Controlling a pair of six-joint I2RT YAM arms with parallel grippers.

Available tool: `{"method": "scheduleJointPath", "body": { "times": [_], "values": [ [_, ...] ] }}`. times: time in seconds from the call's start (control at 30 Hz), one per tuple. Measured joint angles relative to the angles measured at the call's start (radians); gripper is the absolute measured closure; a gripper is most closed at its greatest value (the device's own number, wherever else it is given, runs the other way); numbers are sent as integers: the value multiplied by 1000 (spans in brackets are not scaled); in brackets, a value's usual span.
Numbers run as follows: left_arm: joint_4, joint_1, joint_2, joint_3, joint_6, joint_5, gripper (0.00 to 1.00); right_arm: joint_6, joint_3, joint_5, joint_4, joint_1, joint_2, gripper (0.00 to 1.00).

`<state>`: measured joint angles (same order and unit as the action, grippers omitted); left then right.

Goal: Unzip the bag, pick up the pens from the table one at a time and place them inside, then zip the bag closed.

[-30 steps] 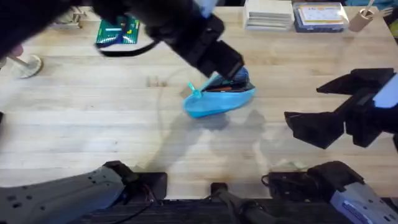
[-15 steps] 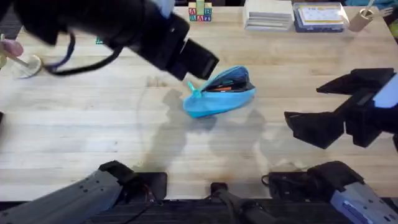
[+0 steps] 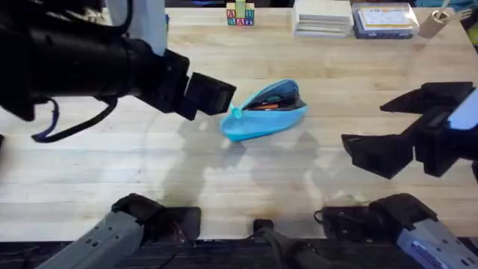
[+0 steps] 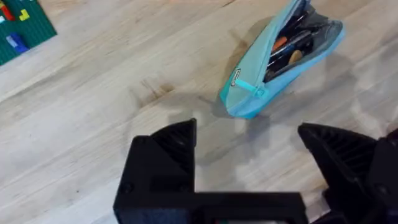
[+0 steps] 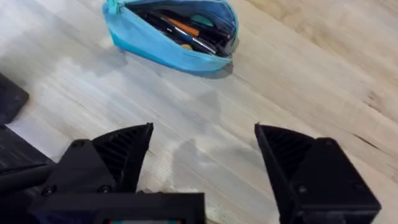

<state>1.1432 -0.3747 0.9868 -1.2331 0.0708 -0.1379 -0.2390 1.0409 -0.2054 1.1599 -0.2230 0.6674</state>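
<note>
The light-blue bag lies unzipped mid-table, its teal zipper pull at its left end. Pens, an orange one and dark ones among them, rest inside the opening. My left gripper hovers just left of the bag. In the left wrist view the left gripper is open and empty, with the bag ahead and pens inside it. Well to the bag's right, my right gripper stands open and empty. The right wrist view shows that gripper, the bag and the pens.
Along the far edge stand alphabet blocks, a white stack, a blue box and a small wooden piece. A green brick plate lies to the left of the bag. Bare pale wood table lies in front of it.
My left arm has drawn back to the left, off the bag's opening, and swung lower in the overhead view. The bag stays open where it was. The right arm has not moved.
</note>
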Motion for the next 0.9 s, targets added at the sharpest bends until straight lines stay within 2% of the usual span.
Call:
{"method": "scheduleJointPath", "body": {
  "times": [0.23, 0.3, 0.37, 0.53, 0.7, 0.8, 0.9],
  "values": [
    [21, 5, 2, 0, 0, 0, 7, 0, 0, 0, 0, 0, 0, 4],
    [27, 5, 1, 1, -19, -21, 7, 0, 0, 0, 0, 0, 0, 4],
    [28, 5, 1, 1, -8, -30, 7, 0, 0, 0, 0, 0, 0, 4],
    [88, 5, 1, 5, 116, -40, 7, 0, 0, 0, 0, 0, 0, 4],
    [91, 12, 1, 34, 268, -83, 8, 0, 0, 0, 0, 0, 0, 3],
    [88, 38, 1, 61, 378, -142, 7, 0, 0, 0, 0, 0, 0, 3],
    [89, 88, 1, 90, 480, -203, 8, 0, 0, 0, 0, 0, 0, 3]
  ]
}}
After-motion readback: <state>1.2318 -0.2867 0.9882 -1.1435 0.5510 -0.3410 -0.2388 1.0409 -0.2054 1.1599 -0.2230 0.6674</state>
